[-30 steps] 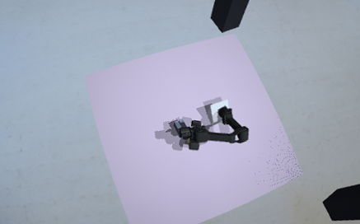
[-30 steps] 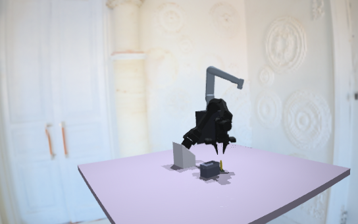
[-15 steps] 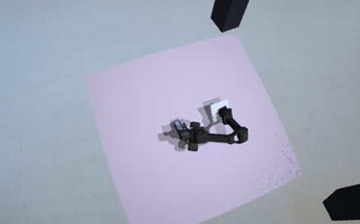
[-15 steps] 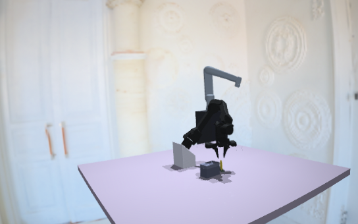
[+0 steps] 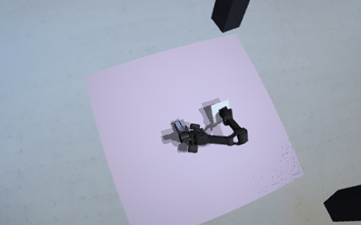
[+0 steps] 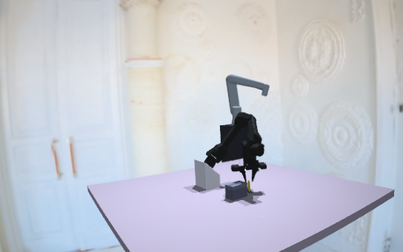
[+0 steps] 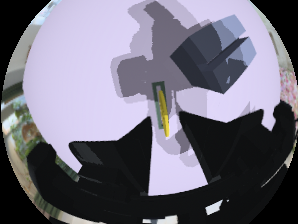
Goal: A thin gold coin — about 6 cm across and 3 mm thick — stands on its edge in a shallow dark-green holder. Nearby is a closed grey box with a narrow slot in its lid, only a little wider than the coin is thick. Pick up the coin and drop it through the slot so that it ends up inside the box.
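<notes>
A square pale-lilac table top [image 6: 155,215] carried the whole set-up, with a black six-joint arm [image 6: 237,138] reaching over its middle from beside a light grey wedge-shaped block [image 6: 205,176]. Next down in size, the closed dark grey box with the narrow lid slot [image 6: 235,190] sat on the table; in the wrist view the box [image 7: 212,55] lay up and right of the fingers. Just beside it stood the thin gold coin [image 7: 162,111], on edge in its shallow dark-green holder [image 7: 158,90], untouched. The black parallel-jaw gripper [image 6: 249,177] hung point-down directly above the coin, fingers partly apart and holding nothing, one dark fingertip [image 7: 136,145] each side of the coin's line. The step in hand looked like the descent to grasp. Done well, that would mean keeping the finger gap square across the coin's faces, lowering straight so neither tip knocks the edge, and pinching the upper part. Whether the tips had reached coin height was hard to tell at this range.
</notes>
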Action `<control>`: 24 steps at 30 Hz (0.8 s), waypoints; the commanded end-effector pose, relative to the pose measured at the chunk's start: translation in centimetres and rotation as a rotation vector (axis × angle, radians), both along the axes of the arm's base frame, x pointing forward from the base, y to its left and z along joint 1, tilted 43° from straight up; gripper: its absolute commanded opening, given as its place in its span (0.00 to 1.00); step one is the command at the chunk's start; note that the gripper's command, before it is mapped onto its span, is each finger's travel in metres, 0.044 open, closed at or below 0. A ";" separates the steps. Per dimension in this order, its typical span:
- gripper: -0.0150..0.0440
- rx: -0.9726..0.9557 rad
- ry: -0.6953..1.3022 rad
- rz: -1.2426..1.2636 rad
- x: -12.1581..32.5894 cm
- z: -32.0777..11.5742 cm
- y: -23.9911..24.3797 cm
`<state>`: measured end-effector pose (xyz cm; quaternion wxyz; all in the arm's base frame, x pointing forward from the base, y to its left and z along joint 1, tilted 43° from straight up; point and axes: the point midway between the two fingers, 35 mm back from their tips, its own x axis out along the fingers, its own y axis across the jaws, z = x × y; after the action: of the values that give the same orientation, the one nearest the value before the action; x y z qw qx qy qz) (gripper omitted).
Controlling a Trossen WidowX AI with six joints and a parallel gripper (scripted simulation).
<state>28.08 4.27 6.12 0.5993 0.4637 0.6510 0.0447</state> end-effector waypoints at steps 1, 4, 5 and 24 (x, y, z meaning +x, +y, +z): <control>0.53 0.006 0.010 0.000 0.0 -0.7 0.6; 0.53 0.006 0.010 0.000 0.0 -1.0 1.0; 0.53 0.006 0.010 0.000 0.1 -1.1 1.1; 0.53 0.011 0.009 0.000 0.2 -3.0 3.0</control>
<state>28.46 6.92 3.49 0.5980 0.4652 0.6510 0.0468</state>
